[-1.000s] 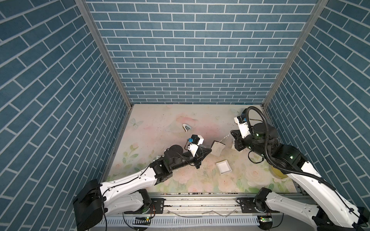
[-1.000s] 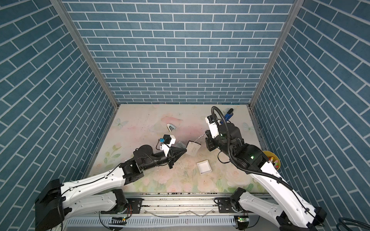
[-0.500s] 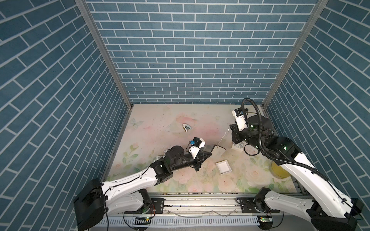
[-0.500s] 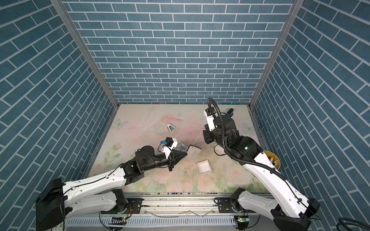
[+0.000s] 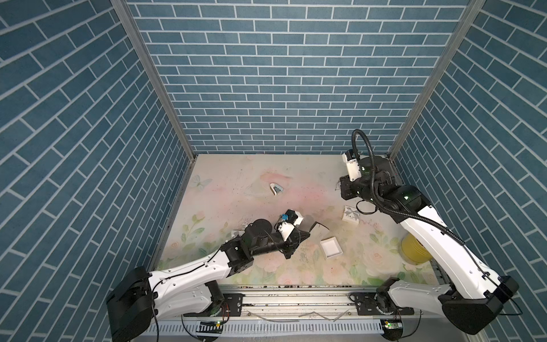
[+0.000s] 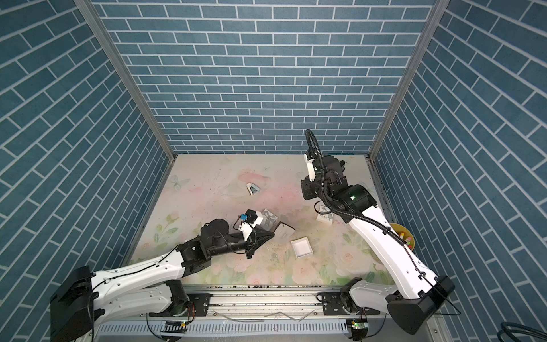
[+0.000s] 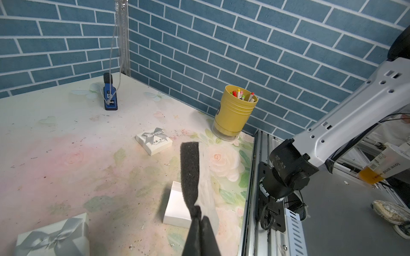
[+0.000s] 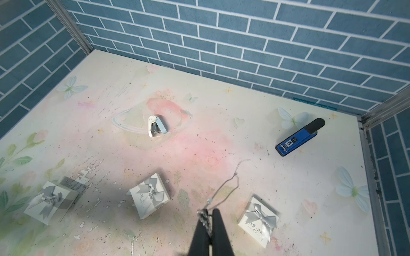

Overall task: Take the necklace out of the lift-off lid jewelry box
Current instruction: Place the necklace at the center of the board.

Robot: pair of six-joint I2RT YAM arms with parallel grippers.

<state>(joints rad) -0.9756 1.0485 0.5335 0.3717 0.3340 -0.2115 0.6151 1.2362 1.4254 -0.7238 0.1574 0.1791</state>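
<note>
My right gripper [image 8: 209, 213] is shut on the thin silver necklace [image 8: 228, 185], whose chain loops out past the fingertips, high above the mat. In both top views this gripper [image 5: 339, 188] hangs near the back right corner. My left gripper [image 7: 199, 218] is shut on a strip of black foam [image 7: 189, 172] that sticks out from its tips. Just beyond those tips sits the open white jewelry box base [image 7: 175, 210]. From above, the base [image 5: 331, 247] lies right of the left gripper [image 5: 307, 234]. I cannot tell which bowed piece is its lid.
White boxes with grey bows lie on the mat [image 8: 149, 196] [image 8: 258, 218] [image 8: 51, 199]. A blue stapler [image 8: 298, 137] and a small white staple remover [image 8: 156, 127] sit toward the back wall. A yellow cup of pens [image 5: 414, 248] stands at the right edge.
My right arm moved toward the back wall, carrying the necklace away from the foam strip. The left gripper sank a little by the open box base, still holding the foam.
</note>
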